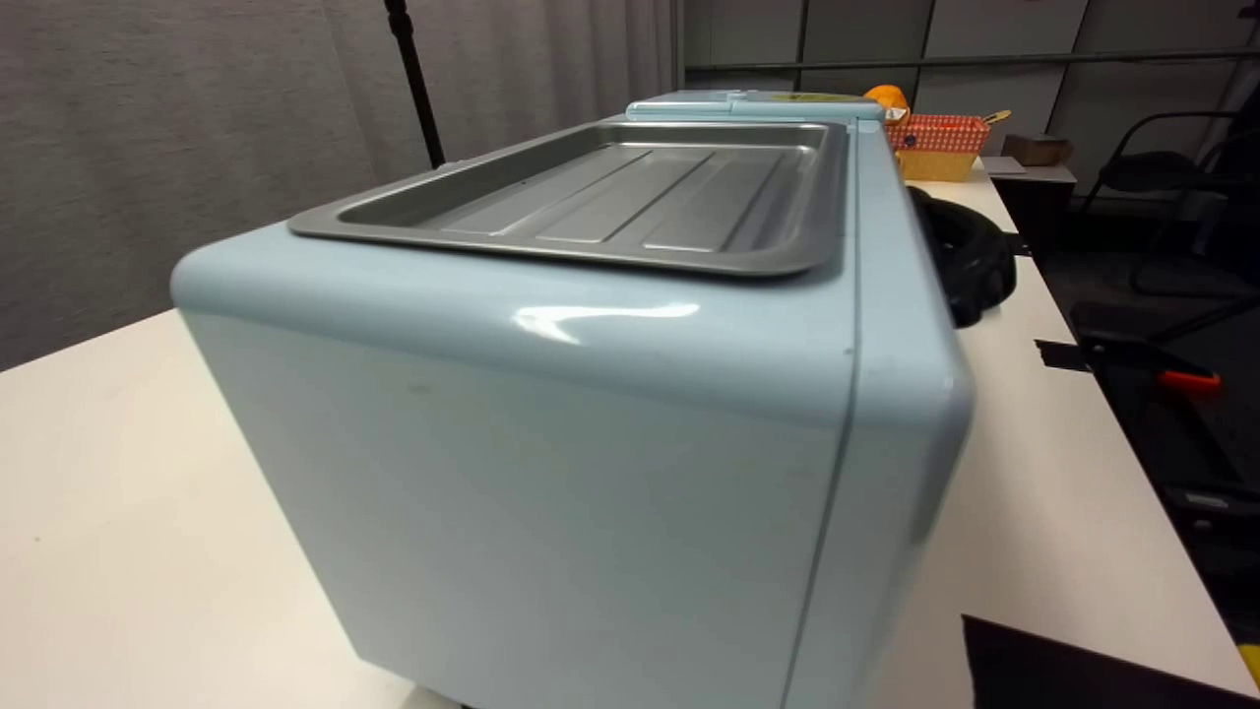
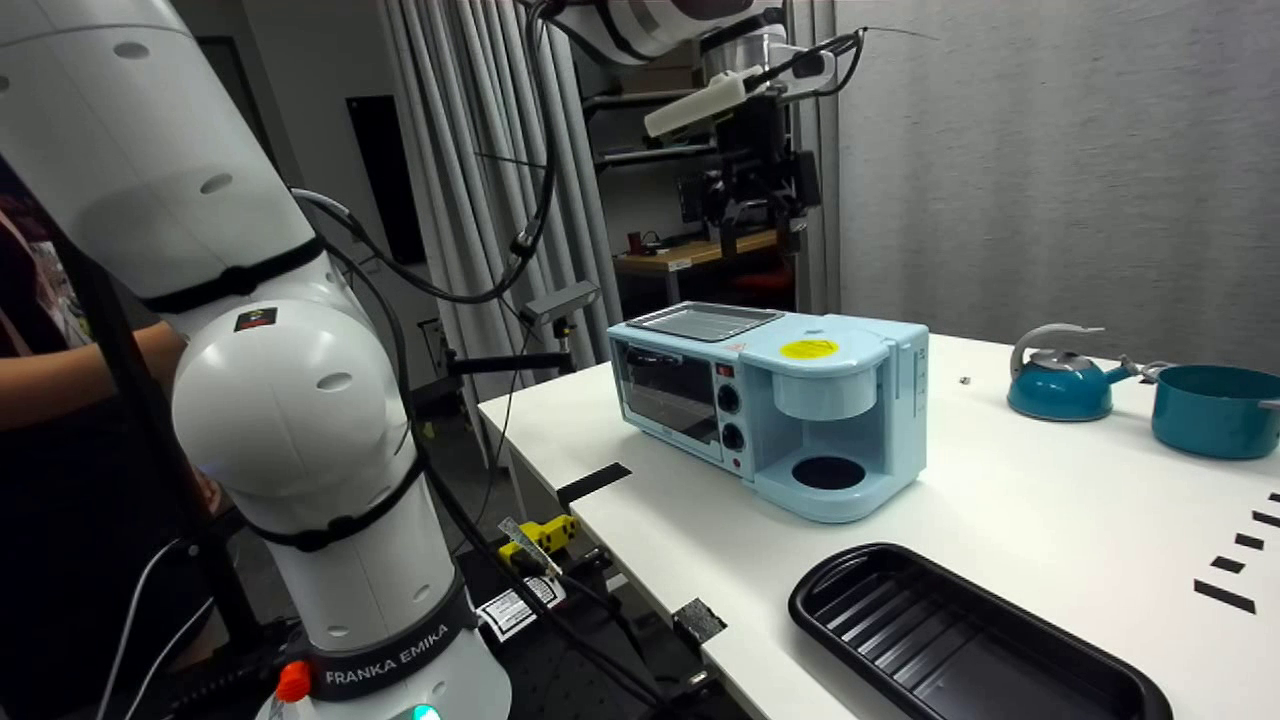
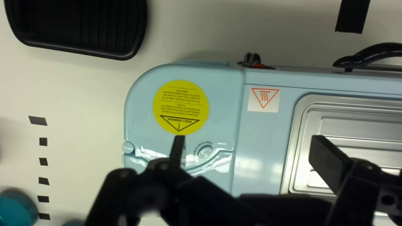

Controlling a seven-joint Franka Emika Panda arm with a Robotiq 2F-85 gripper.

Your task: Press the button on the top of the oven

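first, close your empty, wide-spread gripper (image 3: 248, 141), then press straight down on what may be the button (image 3: 205, 151) atop the oven (image 3: 262, 131)

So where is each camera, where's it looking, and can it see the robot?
In an exterior view: beside the arm, looking at the front of the oven; arm and tool show.
In an exterior view: by the oven's end, looking along its top and tray; no arm or tool.
Wrist view: above the oven, looking down; the tool's fingers show, spread apart.
An exterior view and the wrist view share the pan; all show the oven.
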